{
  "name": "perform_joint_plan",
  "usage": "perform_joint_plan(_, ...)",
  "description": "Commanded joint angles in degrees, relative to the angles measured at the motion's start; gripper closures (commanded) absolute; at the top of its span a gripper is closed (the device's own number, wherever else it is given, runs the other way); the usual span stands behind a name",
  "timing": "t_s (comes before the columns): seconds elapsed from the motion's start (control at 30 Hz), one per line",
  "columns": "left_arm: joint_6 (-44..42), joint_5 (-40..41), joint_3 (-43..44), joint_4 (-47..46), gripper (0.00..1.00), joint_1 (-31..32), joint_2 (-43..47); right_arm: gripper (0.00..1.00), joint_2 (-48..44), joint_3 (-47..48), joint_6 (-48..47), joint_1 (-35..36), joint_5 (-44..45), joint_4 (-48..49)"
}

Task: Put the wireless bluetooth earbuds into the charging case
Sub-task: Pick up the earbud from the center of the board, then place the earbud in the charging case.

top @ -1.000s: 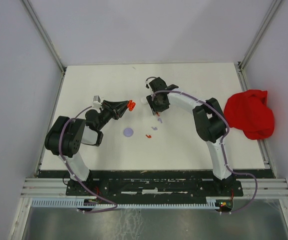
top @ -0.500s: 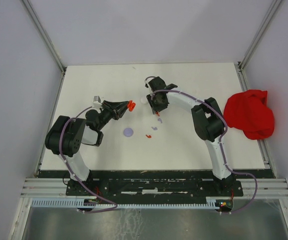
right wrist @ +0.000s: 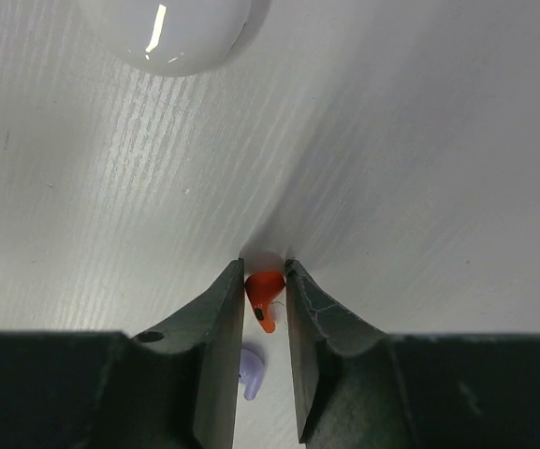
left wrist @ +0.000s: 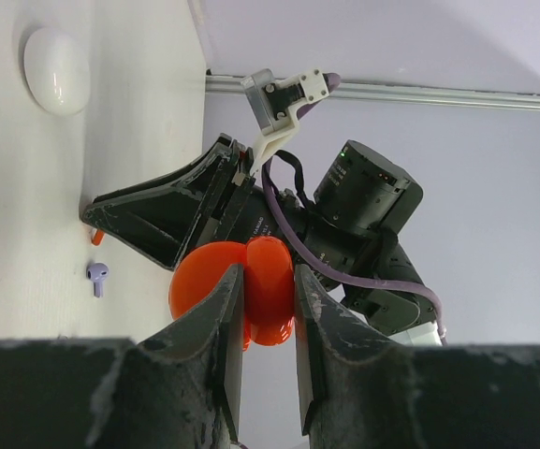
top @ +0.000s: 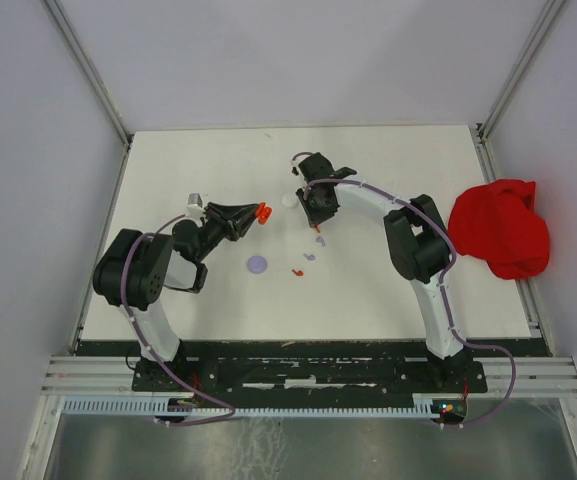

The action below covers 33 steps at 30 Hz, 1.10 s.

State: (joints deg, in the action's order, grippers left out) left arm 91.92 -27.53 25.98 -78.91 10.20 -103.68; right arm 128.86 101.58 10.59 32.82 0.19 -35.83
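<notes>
A red earbud (right wrist: 265, 288) sits on the white tabletop (top: 218, 170), caught between the two fingers of the right hand (right wrist: 264, 269). The fingers have closed in until each one touches a side of it, and the tips press down on the surface. A purple earbud (right wrist: 251, 369) lies just beside it, partly tucked behind the left-side finger in the wrist view. A smooth white rounded case (right wrist: 167, 28) rests a little farther out, apart from the hand.

To the left, the left hand (left wrist: 266, 281) is clamped tight on a red charging case (left wrist: 193, 290). It grips one of the case's two round halves edge-on and holds it up off the tabletop. The case points toward the right hand, with a gap between them.

Nearer the arm bases, another purple earbud (top: 309, 257) and another red earbud (top: 296, 271) lie loose on the tabletop. A flat purple disc (top: 257, 264) lies to their left, below the left hand. Well off at the right edge lies a crumpled red cloth (top: 501, 228).
</notes>
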Motion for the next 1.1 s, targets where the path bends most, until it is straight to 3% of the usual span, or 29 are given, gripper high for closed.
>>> perform_joint_plan(0.0,2.2,-0.5,1.2,-5.0,0.97,-0.3,-0.7,0.70,0.3,0.7,-0.3,-0.3,0.2,-1.4)
perform_joint_plan(0.3,2.6,-0.6,1.3,-5.7,0.97,-0.4,-1.6,0.83,-0.1,1.0,-0.8,-0.3,2.5,-1.8)
perform_joint_plan(0.5,2.7,-0.5,1.2,-5.7,0.97,-0.3,-1.9,0.88,-4.8,-1.3,-1.7,-0.3,3.4,3.9)
perform_joint_plan(0.8,3.6,-0.4,0.9,-6.2,0.97,0.0,-3.4,0.90,-17.9,-12.0,-1.3,-0.3,-0.3,21.0)
perform_joint_plan(1.07,8.4,0.1,3.2,-8.1,0.97,2.0,-7.0,0.90,-32.3,-30.5,1.4,-0.3,-8.9,48.4)
